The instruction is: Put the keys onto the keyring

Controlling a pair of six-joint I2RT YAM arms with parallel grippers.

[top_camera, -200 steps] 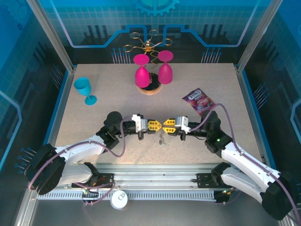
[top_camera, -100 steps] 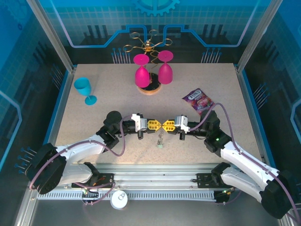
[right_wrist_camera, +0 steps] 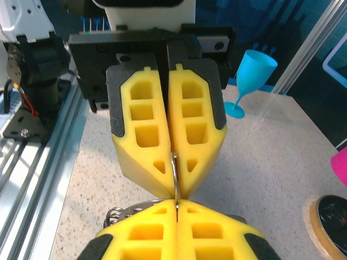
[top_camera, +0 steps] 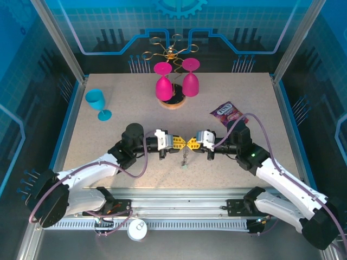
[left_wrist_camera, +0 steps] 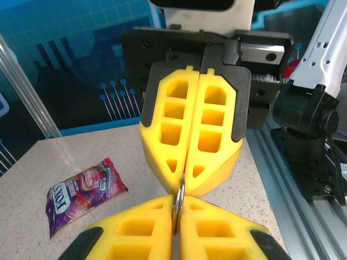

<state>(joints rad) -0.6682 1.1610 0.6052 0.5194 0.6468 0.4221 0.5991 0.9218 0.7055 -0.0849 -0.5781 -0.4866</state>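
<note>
1. The left gripper (top_camera: 180, 142) and the right gripper (top_camera: 191, 143) are held tip to tip over the front middle of the table (top_camera: 108, 141).
2. Both pairs of yellow jaws are clenched on the keyring (left_wrist_camera: 178, 200), which is seen edge-on as a thin metal strip.
3. The keys (top_camera: 186, 158) are seen dangling just below the fingertips; contact with the table cannot be told.
4. A purple snack packet (top_camera: 228, 115) is seen beyond the right gripper.

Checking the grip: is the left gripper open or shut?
Shut: on the left gripper the yellow fingers have only a narrow gap between them, pinching a thin metal ring.
</note>
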